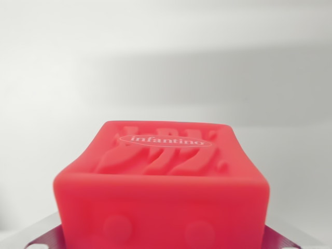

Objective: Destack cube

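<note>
A red soft cube (163, 176) fills the lower middle of the wrist view, very close to the camera. Its top face carries raised relief shapes and a white "infantino" oval logo (160, 139). Its near face shows round embossed dots. My gripper (162, 239) sits at the bottom edge, with one metal fingertip (45, 239) against the cube's left side and the other against its right side (277, 238). The jaws press on the cube from both sides. Whatever lies under the cube is hidden, and no second cube shows.
Behind the cube there is only a plain white surface or wall (166, 57) with a soft grey shadow band across it.
</note>
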Motion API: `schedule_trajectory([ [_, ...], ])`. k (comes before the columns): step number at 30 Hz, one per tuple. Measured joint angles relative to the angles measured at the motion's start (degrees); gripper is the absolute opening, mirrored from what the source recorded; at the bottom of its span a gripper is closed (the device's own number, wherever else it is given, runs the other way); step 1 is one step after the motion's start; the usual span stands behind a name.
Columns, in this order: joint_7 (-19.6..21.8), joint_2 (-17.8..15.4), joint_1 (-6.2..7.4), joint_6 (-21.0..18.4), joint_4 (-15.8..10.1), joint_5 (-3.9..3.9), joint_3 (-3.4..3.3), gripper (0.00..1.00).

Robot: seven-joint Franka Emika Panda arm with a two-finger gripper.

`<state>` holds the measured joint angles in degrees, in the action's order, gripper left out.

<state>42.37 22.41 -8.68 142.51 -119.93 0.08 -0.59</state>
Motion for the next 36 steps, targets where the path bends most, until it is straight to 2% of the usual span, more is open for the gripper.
schedule_trajectory([
  [36, -0.23, 4.86, -4.78, -2.95, 7.69, 0.33, -0.38, 0.0],
])
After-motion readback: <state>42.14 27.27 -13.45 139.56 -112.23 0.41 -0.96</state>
